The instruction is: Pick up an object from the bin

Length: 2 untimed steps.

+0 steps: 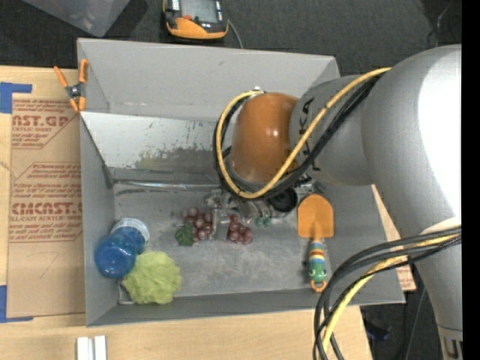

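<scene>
Grey metal bin (225, 272) seen from above, with the arm entering from the right. The claw (225, 220) is set low at the middle of the bin floor, directly upon a bunch of dark red toy grapes (196, 220), the berries of which are seen on both sides of it. The grapes are therefore judged to be the thing chosen, probably because they lie apart from the walls and can be approached straight from above. Whether the claw is wide, narrow or closed on the bunch cannot be told, since the orange wrist cover (261, 137) and the berries hide it. A small green leaf (184, 236) is attached at the bunch's left end. A blue cup (116, 255) and a yellow-green fuzzy ball (152, 277) are found touching in the bin's near left corner, well apart from the claw. An orange toy shovel (315, 217) with a striped handle is laid along the right wall, near the claw; a lift that drags sideways could catch it.
</scene>
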{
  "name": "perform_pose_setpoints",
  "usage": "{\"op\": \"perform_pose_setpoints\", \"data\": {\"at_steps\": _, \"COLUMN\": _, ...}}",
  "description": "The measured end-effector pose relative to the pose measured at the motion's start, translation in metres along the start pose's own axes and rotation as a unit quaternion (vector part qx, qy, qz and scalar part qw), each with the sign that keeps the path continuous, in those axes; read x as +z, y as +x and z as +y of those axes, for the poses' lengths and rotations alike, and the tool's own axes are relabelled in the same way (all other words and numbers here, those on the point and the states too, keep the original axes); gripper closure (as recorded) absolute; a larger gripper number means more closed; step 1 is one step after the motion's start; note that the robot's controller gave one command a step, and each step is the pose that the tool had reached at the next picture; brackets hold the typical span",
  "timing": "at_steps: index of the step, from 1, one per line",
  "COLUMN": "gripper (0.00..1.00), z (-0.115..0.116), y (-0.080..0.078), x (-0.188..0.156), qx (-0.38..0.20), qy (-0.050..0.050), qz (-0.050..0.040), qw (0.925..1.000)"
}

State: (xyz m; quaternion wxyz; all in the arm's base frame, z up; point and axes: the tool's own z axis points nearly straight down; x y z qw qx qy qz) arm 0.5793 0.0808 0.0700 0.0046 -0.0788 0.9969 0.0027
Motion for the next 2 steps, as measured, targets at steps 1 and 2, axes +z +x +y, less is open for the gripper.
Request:
{"op": "perform_pose_setpoints", "data": {"at_steps": 1, "gripper": 1.0, "z": 0.0, "y": 0.0, "x": 0.0, "qx": 0.0, "qy": 0.0, "qz": 0.0, "qw": 1.0}}
{"op": "perform_pose_setpoints", "data": {"at_steps": 2, "gripper": 1.0, "z": 0.001, "y": 0.002, "x": -0.035, "qx": 0.0, "qy": 0.0, "qz": 0.0037, "qw": 1.0}}
